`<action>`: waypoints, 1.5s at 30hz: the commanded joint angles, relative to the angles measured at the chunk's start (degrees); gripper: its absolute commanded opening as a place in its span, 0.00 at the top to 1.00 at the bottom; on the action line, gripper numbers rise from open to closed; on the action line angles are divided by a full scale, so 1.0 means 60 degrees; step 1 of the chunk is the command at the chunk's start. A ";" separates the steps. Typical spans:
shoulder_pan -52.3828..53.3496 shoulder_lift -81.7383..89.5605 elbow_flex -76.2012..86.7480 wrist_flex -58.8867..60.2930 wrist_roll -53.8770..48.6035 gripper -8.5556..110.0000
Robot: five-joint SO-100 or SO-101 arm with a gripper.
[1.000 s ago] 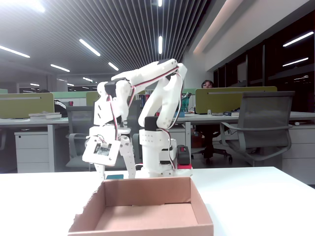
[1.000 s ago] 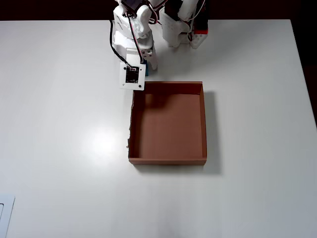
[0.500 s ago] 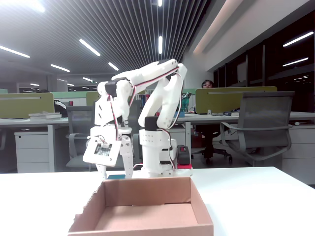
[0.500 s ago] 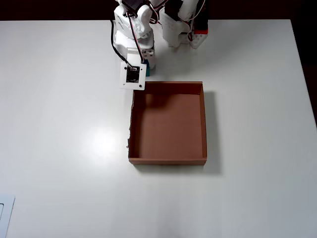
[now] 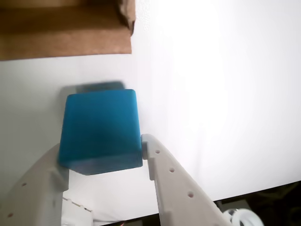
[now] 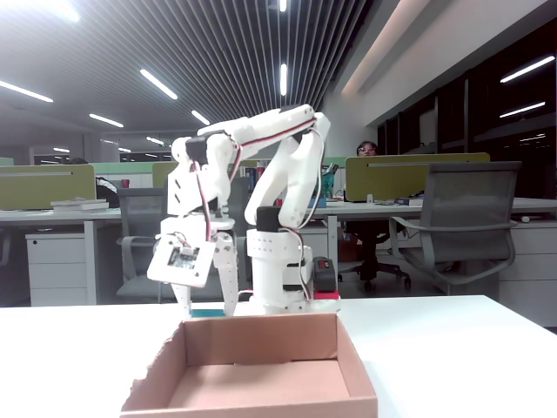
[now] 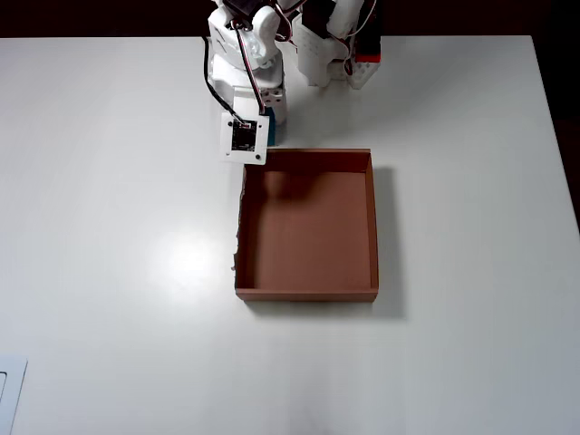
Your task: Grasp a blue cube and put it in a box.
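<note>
Gripper fingers stand on both sides of the blue cube in the wrist view, one finger touching its right lower edge and the other at its left lower corner, so the gripper seems closed on the cube. Whether the cube rests on the white table or is lifted a little, I cannot tell; a dark shadow shows just beyond its far edge. In the fixed view only a thin teal strip of the cube is visible, under the gripper and behind the far wall of the box. In the overhead view the brown cardboard box lies open near the table's middle, its left edge ragged. The gripper is just beyond its far-left corner, and the arm's base stands at the far edge.
</note>
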 commanded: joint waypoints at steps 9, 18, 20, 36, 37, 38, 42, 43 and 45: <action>-0.0161 0.0410 -0.0996 0.0586 0.0249 0.81; -0.0557 0.0322 -0.2900 0.2490 0.0688 0.81; -0.0688 0.0264 -0.3369 0.2827 0.0879 0.81; -0.2197 -0.1274 -0.7178 0.4717 0.3457 0.81; -0.2314 -0.1406 -0.7383 0.4761 0.3662 0.81; -0.2432 -0.1523 -0.7588 0.4775 0.3853 0.81; -0.2886 -0.2021 -0.8276 0.4922 0.4585 0.81; -0.3003 -0.2139 -0.8438 0.4937 0.4761 0.81; -0.3208 -0.2373 -0.8730 0.4951 0.5083 0.82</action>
